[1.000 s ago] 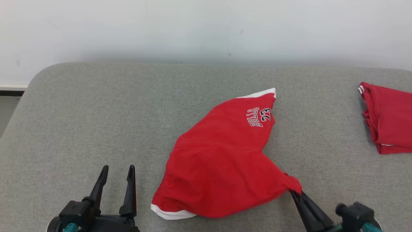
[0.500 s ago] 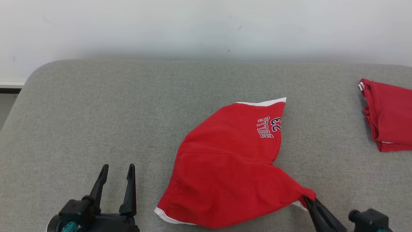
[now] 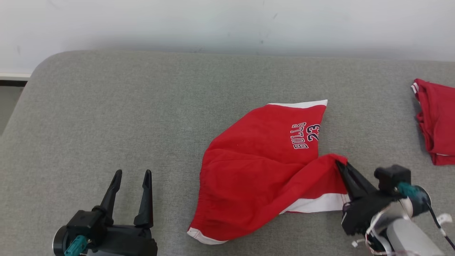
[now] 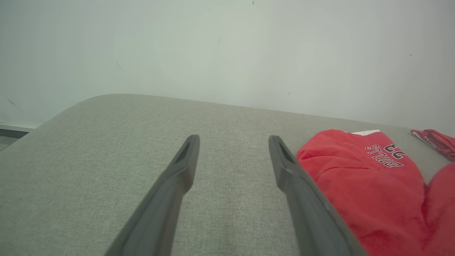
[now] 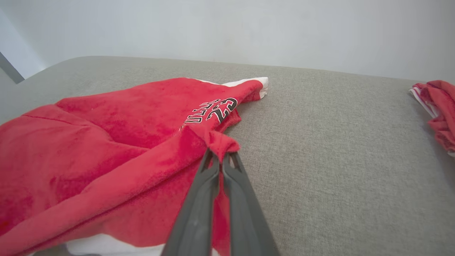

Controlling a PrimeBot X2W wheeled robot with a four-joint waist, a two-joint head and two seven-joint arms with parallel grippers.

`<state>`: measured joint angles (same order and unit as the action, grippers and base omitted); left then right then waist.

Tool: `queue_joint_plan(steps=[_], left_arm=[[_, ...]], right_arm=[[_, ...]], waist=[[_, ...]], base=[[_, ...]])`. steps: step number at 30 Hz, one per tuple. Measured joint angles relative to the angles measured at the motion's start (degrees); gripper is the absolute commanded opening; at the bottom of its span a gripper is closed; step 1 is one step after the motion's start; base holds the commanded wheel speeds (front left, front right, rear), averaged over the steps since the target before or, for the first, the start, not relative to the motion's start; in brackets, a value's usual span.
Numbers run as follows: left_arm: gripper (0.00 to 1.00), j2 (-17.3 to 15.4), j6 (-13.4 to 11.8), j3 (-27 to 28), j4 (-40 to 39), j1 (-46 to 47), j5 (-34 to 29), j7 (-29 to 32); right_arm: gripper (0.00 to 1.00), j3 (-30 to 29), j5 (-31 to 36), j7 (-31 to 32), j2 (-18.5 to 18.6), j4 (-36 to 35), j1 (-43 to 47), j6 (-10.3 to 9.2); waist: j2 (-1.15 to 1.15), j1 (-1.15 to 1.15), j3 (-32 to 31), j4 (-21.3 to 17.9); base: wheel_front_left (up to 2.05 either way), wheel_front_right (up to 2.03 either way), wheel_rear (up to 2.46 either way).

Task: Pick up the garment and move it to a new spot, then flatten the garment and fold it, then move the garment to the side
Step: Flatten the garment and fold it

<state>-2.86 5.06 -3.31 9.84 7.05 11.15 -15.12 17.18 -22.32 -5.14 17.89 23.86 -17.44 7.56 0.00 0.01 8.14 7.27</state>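
The garment [image 3: 256, 170] is a pair of red shorts with white hems and "BULLS 23" lettering, lying rumpled on the grey padded table [image 3: 142, 106]. My right gripper [image 3: 339, 165] is shut on a pinched red edge of it at the lower right, lifting that corner so the white hem hangs below. The right wrist view shows the garment [image 5: 106, 142] bunched between the closed fingertips of the right gripper [image 5: 221, 154]. My left gripper [image 3: 131, 174] stands open at the lower left, apart from the cloth. In the left wrist view the left gripper [image 4: 233, 140] is empty, with the garment [image 4: 373, 192] to its right.
A second red garment [image 3: 437, 117] lies folded at the table's far right edge, also seen as red cloth [image 5: 439, 110] in the right wrist view. A pale wall [image 3: 227, 25] backs the table. The table's rounded left corner [image 3: 39, 71] drops off to the floor.
My right gripper has lowered and moved away from me with the garment's corner, folding that leg up and showing its white hem. The head camera has shifted. The left gripper has stayed put.
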Motion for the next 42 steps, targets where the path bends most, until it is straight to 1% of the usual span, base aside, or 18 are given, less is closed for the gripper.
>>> queue_joint_plan(steps=[4,7,8,10,14,19,24,28,34,42], left_arm=[[1.00,0.0,0.0,-0.4,0.1,0.6,0.1,0.0],[1.00,0.0,-0.1,-0.6,0.2,0.9,0.4,0.0],[1.00,0.0,-0.1,-0.8,0.2,0.9,0.6,0.0],[1.00,0.0,-0.3,-1.0,0.3,0.9,0.6,0.0],[1.00,0.0,-0.5,-0.7,0.3,0.6,0.6,0.0],[1.00,0.0,-0.6,0.6,0.3,-0.6,0.4,0.0],[1.00,0.0,-0.5,1.9,-0.2,-1.3,-0.5,0.0],[1.00,0.0,-0.4,3.6,-0.3,-1.6,-0.8,0.0],[1.00,0.0,0.2,5.5,-0.8,-3.1,-1.8,0.0],[1.00,0.0,1.1,6.6,-0.7,-5.2,-2.6,0.0]], right_arm=[[0.00,1.8,-1.6,-1.0,-0.9,10.4,-6.6,0.00],[0.00,3.3,-2.5,-2.9,-1.7,16.8,-10.2,0.00],[0.13,3.8,-2.8,-3.5,-1.9,18.7,-11.2,0.00],[1.00,4.8,-3.2,-5.0,-2.2,21.8,-12.7,0.00],[1.00,6.0,-5.3,-8.1,-3.3,24.8,-14.1,0.00],[1.00,6.2,-6.6,-9.6,-3.6,22.7,-13.8,0.00],[1.00,2.0,-5.7,-9.9,-2.3,13.7,-9.4,0.00],[1.00,-2.4,-4.3,-9.8,-2.4,6.4,-3.5,0.00],[1.00,-7.0,-1.2,-9.8,-3.7,-3.4,4.4,0.00],[1.00,-10.9,3.2,-9.9,-5.7,-12.7,14.5,0.00]], waist=[[0.00,0.00,0.5,0.8],[0.00,0.00,0.8,1.3],[0.00,0.00,0.8,1.4],[0.00,0.00,0.8,1.5],[0.00,0.00,0.3,1.0],[0.00,0.00,-0.8,-0.6],[0.00,0.00,-2.0,-2.7],[0.00,0.00,-2.8,-4.4],[0.00,-0.01,-4.0,-6.8],[-0.01,-0.01,-6.2,-8.2]], base=[[0.00,0.00,0.00],[0.00,0.00,0.00],[0.00,0.00,0.00],[0.00,0.00,0.00],[0.00,0.00,0.00],[0.00,0.00,0.00],[0.00,0.00,0.00],[0.00,0.00,0.00],[0.00,0.00,0.00],[0.00,0.00,0.00]])
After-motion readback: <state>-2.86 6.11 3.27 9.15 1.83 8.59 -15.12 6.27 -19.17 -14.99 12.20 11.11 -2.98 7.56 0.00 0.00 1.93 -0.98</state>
